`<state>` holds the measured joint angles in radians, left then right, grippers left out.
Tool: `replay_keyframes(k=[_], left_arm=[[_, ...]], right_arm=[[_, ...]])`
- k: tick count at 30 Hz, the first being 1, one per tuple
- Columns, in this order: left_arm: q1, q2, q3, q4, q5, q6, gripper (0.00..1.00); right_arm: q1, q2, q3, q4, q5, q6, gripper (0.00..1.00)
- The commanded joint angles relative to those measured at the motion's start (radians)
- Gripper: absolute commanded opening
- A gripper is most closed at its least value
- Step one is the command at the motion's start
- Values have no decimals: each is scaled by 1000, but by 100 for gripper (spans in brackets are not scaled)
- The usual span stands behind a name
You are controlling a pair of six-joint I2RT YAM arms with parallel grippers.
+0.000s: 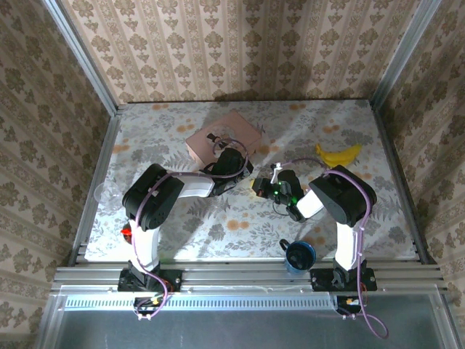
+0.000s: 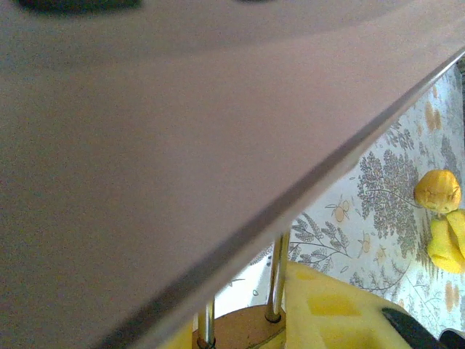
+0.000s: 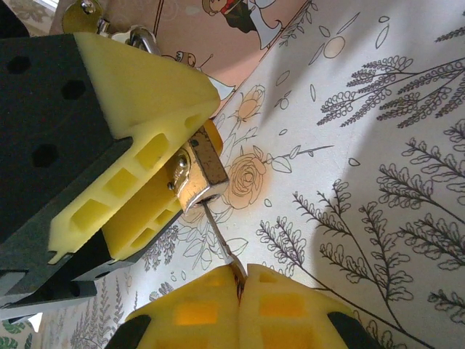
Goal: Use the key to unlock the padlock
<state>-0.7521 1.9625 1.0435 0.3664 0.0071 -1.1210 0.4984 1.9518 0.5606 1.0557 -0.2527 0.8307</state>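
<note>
1. Step in hand: the right hand [image 3: 240, 282], its pads pressed together on the thin silvery key [image 3: 220, 236], holds the key's tip at the base of the tiny brass-bodied padlock [image 3: 197, 169]. The left hand [image 3: 190, 149] pinches the padlock beside the flat pink box [image 1: 221, 137].
2. Next move, as judged: turn the key about its shaft while the left hand holds firm.
3. The right wrist view shows key and keyway. The left wrist view shows the silvery shackle [image 2: 277, 276] seated in the body.

My table [image 1: 378, 211], floral-patterned, carries a pink box [image 1: 236, 131] at centre rear, a banana [image 1: 338, 154] at right, and a blue mug [image 1: 298, 254] at the near edge.
</note>
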Motion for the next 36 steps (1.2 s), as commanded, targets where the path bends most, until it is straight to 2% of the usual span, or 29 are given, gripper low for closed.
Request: replay_keyframes(k=[1, 26, 36], left_arm=[[-31, 21, 21, -61, 117, -25, 0], [-7, 9, 9, -34, 106, -38, 0], [-4, 15, 5, -22, 113, -43, 0]], right_arm=[[6, -10, -21, -5, 33, -30, 0], [5, -13, -86, 39, 49, -19, 0], [2, -25, -75, -11, 52, -4, 0]])
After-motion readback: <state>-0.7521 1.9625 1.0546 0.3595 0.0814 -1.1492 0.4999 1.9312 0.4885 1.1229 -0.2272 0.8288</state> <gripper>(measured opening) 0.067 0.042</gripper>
